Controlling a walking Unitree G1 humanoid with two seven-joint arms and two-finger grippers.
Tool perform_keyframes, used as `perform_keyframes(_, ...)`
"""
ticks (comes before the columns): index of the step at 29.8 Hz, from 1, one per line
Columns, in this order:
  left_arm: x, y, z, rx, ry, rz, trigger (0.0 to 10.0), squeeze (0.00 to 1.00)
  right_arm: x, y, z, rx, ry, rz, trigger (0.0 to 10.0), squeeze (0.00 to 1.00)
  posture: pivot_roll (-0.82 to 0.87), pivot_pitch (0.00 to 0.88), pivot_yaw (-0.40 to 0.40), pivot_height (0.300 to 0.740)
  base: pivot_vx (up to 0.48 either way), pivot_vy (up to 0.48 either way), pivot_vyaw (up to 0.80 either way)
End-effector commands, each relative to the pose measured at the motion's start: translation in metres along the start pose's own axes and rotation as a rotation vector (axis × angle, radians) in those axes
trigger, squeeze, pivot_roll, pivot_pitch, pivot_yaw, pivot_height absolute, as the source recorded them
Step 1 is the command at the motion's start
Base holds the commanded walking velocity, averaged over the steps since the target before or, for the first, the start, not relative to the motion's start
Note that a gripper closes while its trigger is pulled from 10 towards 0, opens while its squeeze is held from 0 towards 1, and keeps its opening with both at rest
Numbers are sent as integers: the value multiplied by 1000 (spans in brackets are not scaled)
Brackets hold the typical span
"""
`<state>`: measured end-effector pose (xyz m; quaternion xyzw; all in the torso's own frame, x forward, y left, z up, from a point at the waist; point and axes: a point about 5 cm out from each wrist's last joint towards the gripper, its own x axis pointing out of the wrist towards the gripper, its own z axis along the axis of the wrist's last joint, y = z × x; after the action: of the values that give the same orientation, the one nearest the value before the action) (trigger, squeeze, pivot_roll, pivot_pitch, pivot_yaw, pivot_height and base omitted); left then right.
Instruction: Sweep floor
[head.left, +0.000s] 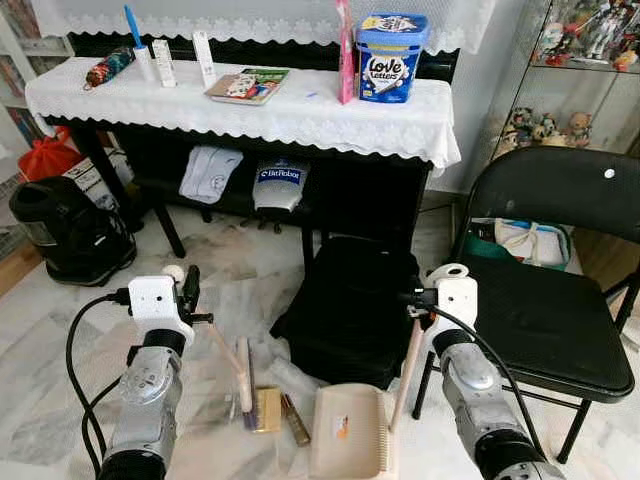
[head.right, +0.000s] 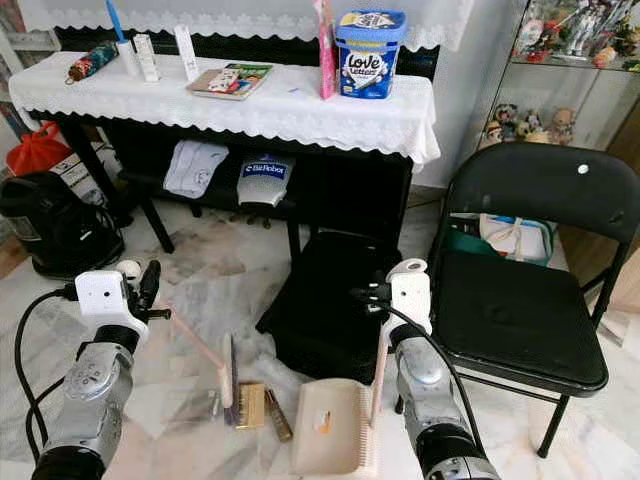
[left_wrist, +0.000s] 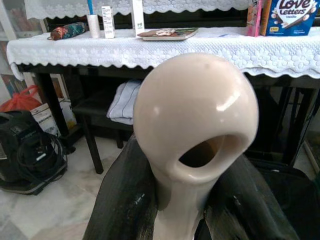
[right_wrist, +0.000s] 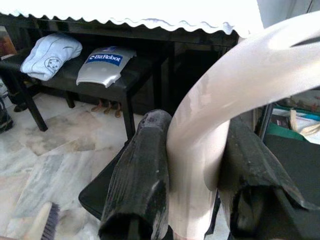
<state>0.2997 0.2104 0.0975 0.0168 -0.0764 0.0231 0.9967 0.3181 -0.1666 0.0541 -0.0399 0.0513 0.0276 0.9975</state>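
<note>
My left gripper is shut on the beige handle of a hand brush, whose dark bristles rest on the marble floor between my arms. The handle's rounded end with its hanging hole rises between the black fingers. My right gripper is shut on the long upright handle of a beige dustpan, which lies flat on the floor to the right of the brush. A yellow wrapper, a brown stick and a clear plastic piece lie between brush and pan.
A black bag sits on the floor just beyond the dustpan. A black folding chair stands close on the right. Ahead is a piano under a white lace cloth, with a bench beneath. A black appliance stands far left.
</note>
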Motion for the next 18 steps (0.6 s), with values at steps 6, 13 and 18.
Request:
perform_keyframes(6, 7, 1, 13, 55, -42, -67, 10000, 0, -6, -7, -5, -34, -3, -22, 10000, 0, -51, 0, 71, 740, 0, 0, 0)
perform_keyframes(13, 6, 0, 15, 81, -23, -145, 10000, 0, -11, -7, -16, -39, 27, -28, 10000, 0, -26, 0, 79, 740, 0, 0, 0)
perform_keyframes(18, 6, -4, 17, 90, 2, -225, 10000, 0, -11, 0, -18, -45, 34, -17, 10000, 0, -9, 0, 87, 740, 0, 0, 0)
